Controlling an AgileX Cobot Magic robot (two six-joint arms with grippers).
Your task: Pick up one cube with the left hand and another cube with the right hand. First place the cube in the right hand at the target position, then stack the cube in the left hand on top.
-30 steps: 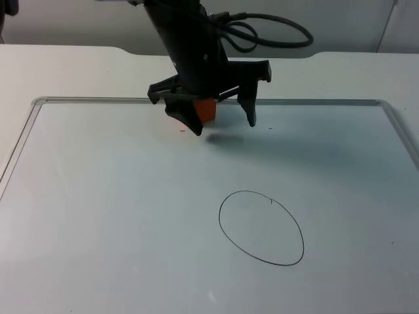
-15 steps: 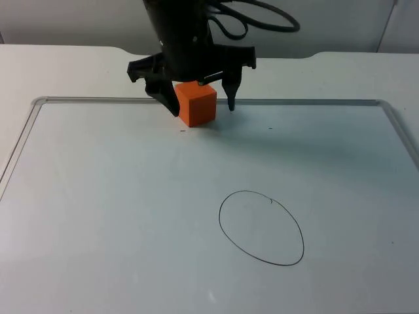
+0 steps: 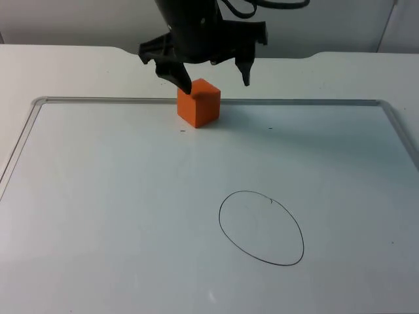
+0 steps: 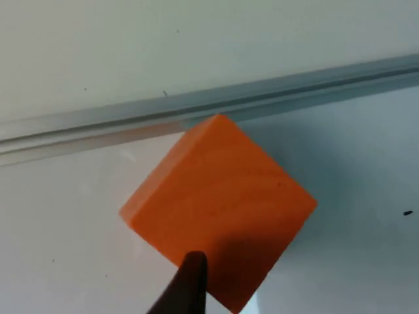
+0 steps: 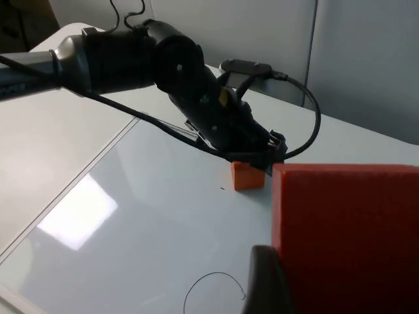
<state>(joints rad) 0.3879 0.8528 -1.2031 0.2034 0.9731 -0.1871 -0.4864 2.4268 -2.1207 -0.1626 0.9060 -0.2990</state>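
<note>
- Left gripper (image 3: 213,77), jaws apart, hangs over the orange cube (image 3: 198,102) beside the whiteboard's far rim (image 3: 308,101).
- Right gripper (image 5: 308,288) seemingly clamps a red cube (image 5: 347,235).
- Drawn circle (image 3: 261,227) lies well apart.

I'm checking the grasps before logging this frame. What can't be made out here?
Top view: whether the left tool, open above the orange cube, touches its top; one fingertip overlaps it.
Left wrist view: that cube's near corner, behind the fingertip.
Right wrist view: the held cube in the right tool, cut off by the picture's edge; the drawn circle, partly behind the fingertip.
</note>
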